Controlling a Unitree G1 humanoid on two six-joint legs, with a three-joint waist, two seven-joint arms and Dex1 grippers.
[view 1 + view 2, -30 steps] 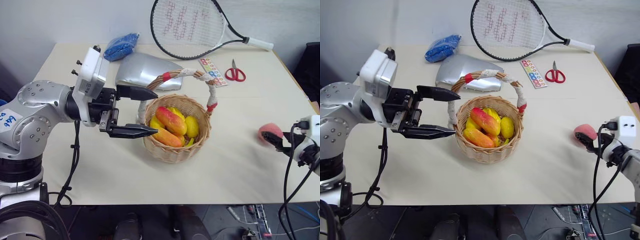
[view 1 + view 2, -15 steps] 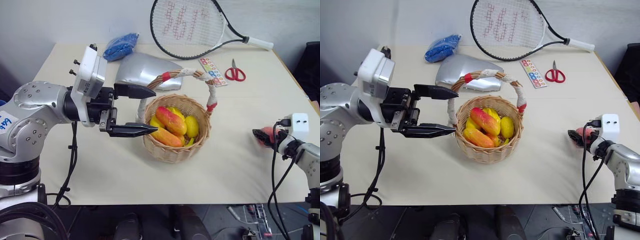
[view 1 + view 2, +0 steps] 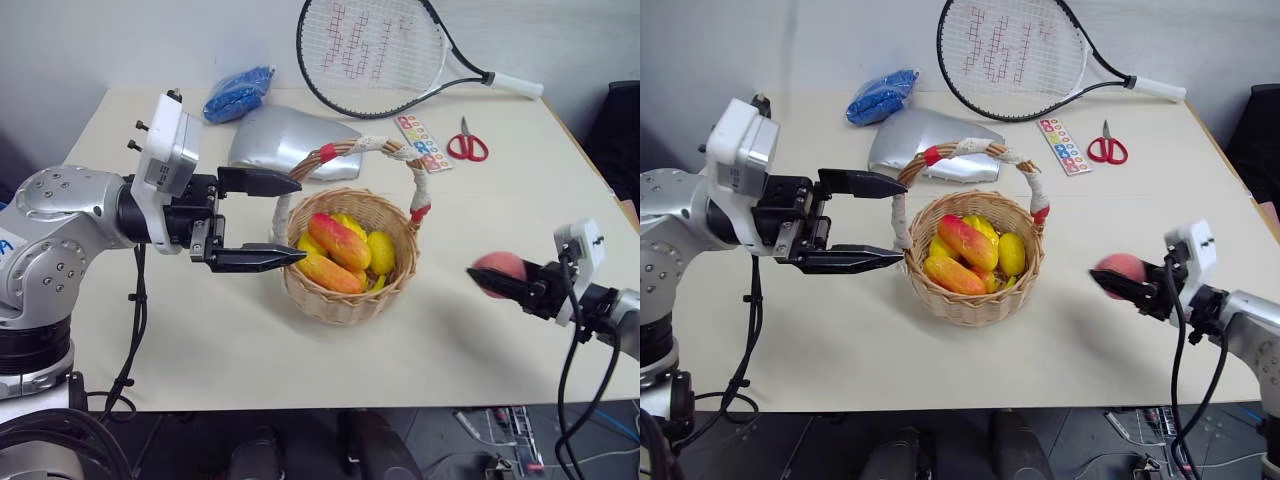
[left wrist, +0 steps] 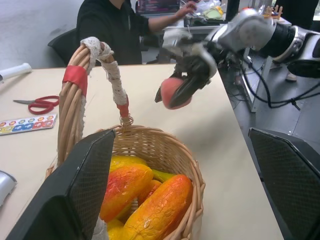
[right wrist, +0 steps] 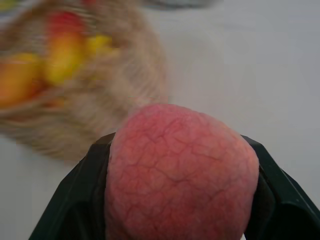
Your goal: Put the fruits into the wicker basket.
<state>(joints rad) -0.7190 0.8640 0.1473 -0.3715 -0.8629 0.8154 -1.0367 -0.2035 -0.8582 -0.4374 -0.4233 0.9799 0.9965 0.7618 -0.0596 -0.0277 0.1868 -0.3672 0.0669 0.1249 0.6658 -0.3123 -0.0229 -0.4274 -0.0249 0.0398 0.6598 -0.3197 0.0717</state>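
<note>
The wicker basket (image 3: 345, 300) stands mid-table with its wrapped handle (image 3: 372, 146) arching over it. Inside lie a long red-yellow mango (image 3: 340, 240), an orange-yellow mango (image 3: 327, 271) and yellow lemons (image 3: 382, 252). My right gripper (image 3: 498, 283) is shut on the round pink peach (image 3: 497, 267), lifted above the table to the right of the basket and pointing toward it. My left gripper (image 3: 290, 222) stands open at the basket's left side, its fingers either side of the handle's base without gripping it. The left wrist view shows the basket (image 4: 165, 150) and the held peach (image 4: 174, 93).
Behind the basket lie a silver foil pouch (image 3: 285, 140), a blue plastic bag (image 3: 238, 92), a tennis racket (image 3: 385, 55), a colour sticker strip (image 3: 422, 142) and red-handled scissors (image 3: 466, 143). A person sits beyond the table in the left wrist view (image 4: 120, 27).
My right gripper has closed on the peach, lifted it off the table and carried it left toward the basket. My left gripper has kept its place, open.
</note>
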